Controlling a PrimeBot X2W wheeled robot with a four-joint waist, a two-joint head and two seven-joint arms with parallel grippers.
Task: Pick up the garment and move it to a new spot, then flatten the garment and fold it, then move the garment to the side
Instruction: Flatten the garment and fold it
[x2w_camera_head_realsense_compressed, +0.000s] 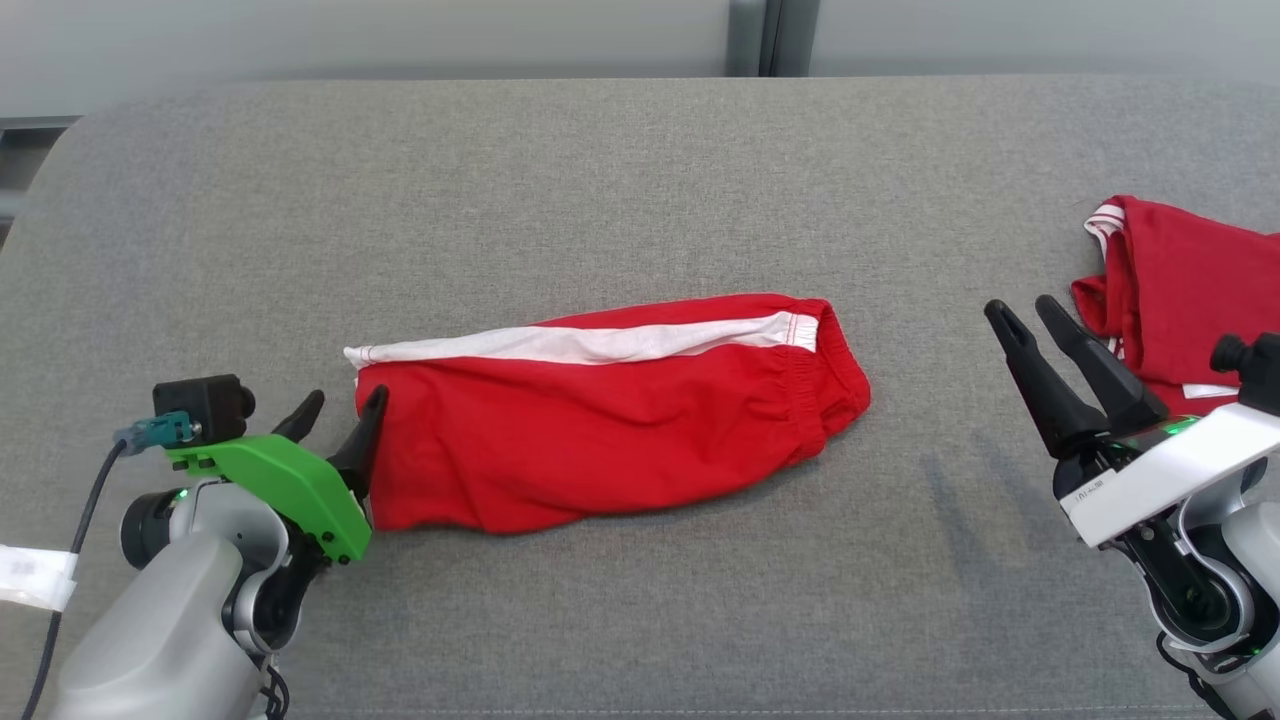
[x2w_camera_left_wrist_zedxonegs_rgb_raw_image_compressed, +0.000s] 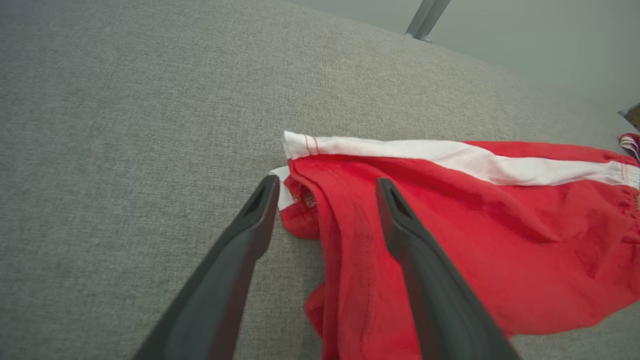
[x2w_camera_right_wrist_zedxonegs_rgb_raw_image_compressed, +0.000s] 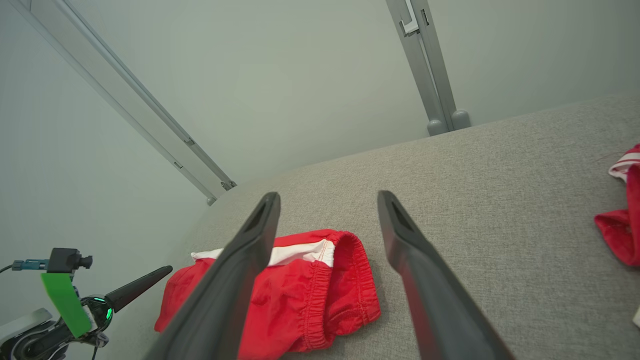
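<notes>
The garment (x2w_camera_head_realsense_compressed: 600, 420), red shorts with a white side stripe, lies folded lengthwise across the middle of the grey surface (x2w_camera_head_realsense_compressed: 600, 180). Its elastic waistband points right and its leg hem points left. My left gripper (x2w_camera_head_realsense_compressed: 348, 400) stands open at the hem end. In the left wrist view, one finger (x2w_camera_left_wrist_zedxonegs_rgb_raw_image_compressed: 425, 280) is over the red cloth (x2w_camera_left_wrist_zedxonegs_rgb_raw_image_compressed: 475, 225) and the other is over bare surface beside the hem; nothing is pinched between them. My right gripper (x2w_camera_head_realsense_compressed: 1020, 306) is open and empty, well right of the waistband (x2w_camera_right_wrist_zedxonegs_rgb_raw_image_compressed: 350, 280).
A second red garment (x2w_camera_head_realsense_compressed: 1180, 290) with white trim lies bunched at the right edge, just behind my right gripper. A pale wall with grey metal rails (x2w_camera_right_wrist_zedxonegs_rgb_raw_image_compressed: 425, 65) runs behind the surface. The surface's rounded corner is at far left.
</notes>
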